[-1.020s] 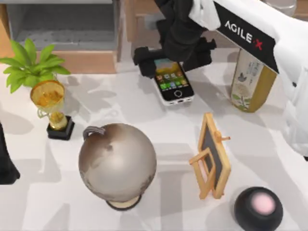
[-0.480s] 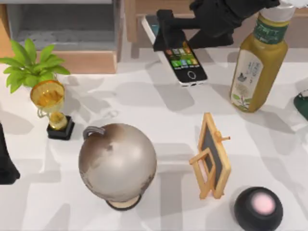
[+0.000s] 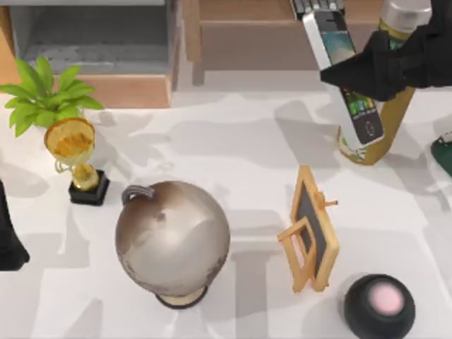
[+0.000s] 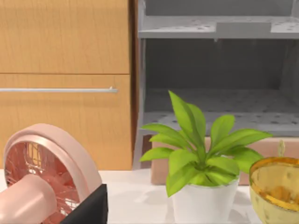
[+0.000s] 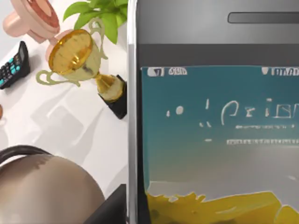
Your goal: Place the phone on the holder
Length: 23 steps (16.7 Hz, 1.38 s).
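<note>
The phone hangs in the air at the back right, lifted off the table, its lit screen facing up and its home-button end low in front of the bottle. My right gripper is shut on its middle, reaching in from the right. In the right wrist view the phone sits very close, screen toward the camera. The holder, a small wooden easel with a dark panel, stands on the table nearer the front, below and slightly left of the phone, with nothing on it. My left arm stays parked at the left edge.
A green-tea bottle stands right behind the phone. A grey globe sits left of the holder, a black round speaker at front right. A gold trophy and a potted plant are at left. Wooden cabinets line the back.
My right gripper has carried the phone up and from the back middle to the back right, where it now hangs in front of the bottle. The left arm has not moved.
</note>
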Available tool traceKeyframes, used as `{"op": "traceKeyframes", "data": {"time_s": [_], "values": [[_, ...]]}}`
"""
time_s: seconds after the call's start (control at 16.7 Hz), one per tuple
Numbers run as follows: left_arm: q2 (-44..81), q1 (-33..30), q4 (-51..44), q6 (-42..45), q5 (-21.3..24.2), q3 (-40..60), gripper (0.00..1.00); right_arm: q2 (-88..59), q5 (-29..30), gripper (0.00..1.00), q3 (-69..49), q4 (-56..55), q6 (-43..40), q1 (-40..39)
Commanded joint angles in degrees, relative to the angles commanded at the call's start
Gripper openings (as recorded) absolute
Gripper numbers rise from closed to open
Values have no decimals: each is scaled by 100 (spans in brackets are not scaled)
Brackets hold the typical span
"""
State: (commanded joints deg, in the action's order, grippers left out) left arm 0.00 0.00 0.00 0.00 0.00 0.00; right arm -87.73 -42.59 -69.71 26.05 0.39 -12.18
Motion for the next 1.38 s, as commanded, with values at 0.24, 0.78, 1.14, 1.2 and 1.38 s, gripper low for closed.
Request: {"op": "traceKeyframes", "data": {"time_s": [0.24,0.78,1.14,1.2,1.38], "values": [[0,0,0,0,0,0,100,927,-664,0,1524,-1546,-573,1220],[0,0,0,0,0,0,100,1186,-1038,0,3491,-4568,-1707,4030],[0,0,0,0,0,0,100,1114,-1019,0,3655,-4868,-1815,4331],[0,0,0,0,0,0,100,1114,-1019,0,3655,-4868,-1815,4331],[0,0,0,0,0,0,100,1069,-976,0,3589,-4926,-1778,4288]]}}
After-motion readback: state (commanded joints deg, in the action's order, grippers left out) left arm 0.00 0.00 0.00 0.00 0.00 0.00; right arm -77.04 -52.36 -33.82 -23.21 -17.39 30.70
